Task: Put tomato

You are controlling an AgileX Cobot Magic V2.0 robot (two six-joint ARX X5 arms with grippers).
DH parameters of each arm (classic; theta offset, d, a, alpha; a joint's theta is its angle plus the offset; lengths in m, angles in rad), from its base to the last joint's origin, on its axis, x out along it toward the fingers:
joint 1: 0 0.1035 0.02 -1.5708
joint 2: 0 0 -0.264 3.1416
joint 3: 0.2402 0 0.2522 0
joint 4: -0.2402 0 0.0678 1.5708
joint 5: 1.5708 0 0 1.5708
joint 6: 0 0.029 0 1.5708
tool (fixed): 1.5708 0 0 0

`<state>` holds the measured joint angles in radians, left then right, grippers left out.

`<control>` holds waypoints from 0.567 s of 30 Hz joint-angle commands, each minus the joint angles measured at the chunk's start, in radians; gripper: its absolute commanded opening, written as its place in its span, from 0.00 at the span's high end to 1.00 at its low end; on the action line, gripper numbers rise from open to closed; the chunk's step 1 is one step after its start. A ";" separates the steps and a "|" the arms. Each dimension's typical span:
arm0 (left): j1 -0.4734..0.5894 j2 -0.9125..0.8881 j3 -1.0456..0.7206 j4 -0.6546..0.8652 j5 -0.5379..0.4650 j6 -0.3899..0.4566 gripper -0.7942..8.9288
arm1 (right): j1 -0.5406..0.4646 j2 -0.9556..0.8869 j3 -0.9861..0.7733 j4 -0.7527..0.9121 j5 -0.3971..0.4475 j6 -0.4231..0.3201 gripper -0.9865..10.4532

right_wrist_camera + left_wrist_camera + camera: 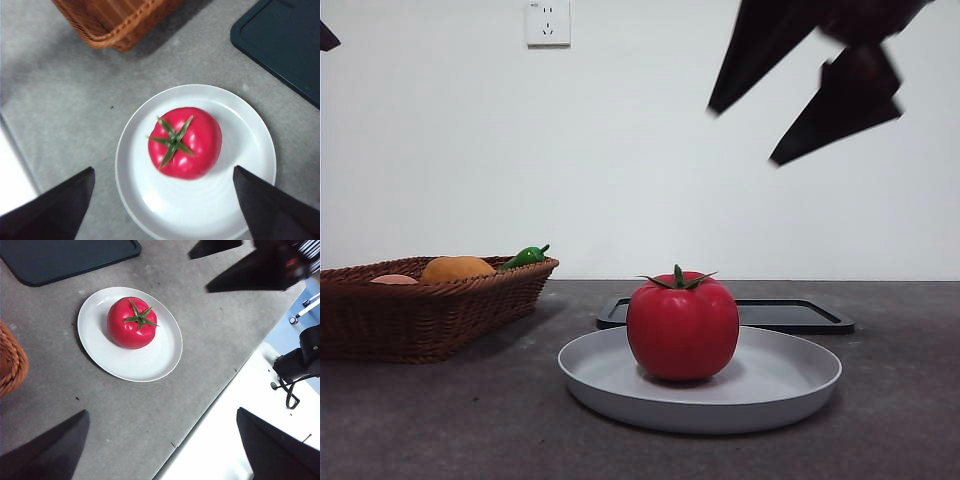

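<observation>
The tomato (682, 327) sat upright on the grey plate (790, 385) on the counter (900, 440), calyx up, touched by nothing. The right tool (800, 90) hung above it, jaws spread wide and empty; the left tool (160, 450), equally open and empty, stood further off. Risk noted: the round, glossy tomato could roll or slip off-centre if either tool brushed it or the plate.

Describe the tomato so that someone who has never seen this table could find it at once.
Start at the dark grey table and find the pale round plate in front of the flat black tray. The tomato stands upright on that plate, alone. It is glossy red with a green star-shaped calyx, unlike the orange fruit and green pepper, which lie in the wicker basket.
</observation>
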<state>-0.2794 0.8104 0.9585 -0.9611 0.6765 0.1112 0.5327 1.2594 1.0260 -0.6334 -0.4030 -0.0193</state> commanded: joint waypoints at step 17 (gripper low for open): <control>-0.003 0.004 0.014 0.011 0.005 0.011 0.44 | 0.140 0.261 0.020 0.193 0.173 0.008 0.40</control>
<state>-0.2794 0.8104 0.9585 -0.9607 0.6765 0.1112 0.6613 1.5021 1.0260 -0.4526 -0.2333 -0.0174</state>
